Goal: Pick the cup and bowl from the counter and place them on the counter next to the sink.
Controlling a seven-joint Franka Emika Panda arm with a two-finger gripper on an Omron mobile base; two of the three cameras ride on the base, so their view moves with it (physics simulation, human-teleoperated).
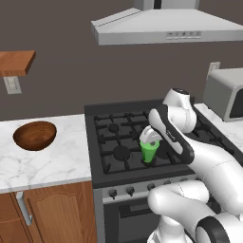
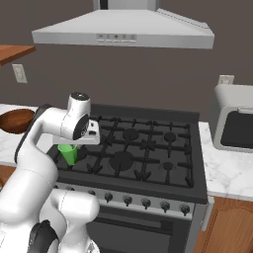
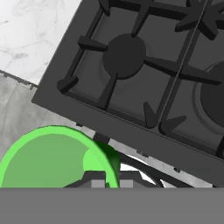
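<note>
Bright green cup [image 1: 149,152], frame centre. Dark brown, grained bowl [image 1: 34,135], left. White marble counter [image 1: 52,161], grey veins. Black stove [image 1: 124,142]. Pale grey hood [image 1: 166,26], top.

The cup [image 1: 149,151], a small bright green tapered tumbler, hangs upright above the stove's front burners, pinched at its rim. The bowl [image 1: 34,135], round, dark brown wood with a glossy inside, sits upright on the white marble bench [image 1: 52,163], at nine o'clock from the cup.

both base views overlook the stove [image 1: 142,137] from opposite sides; hand view peers down closely.
</note>
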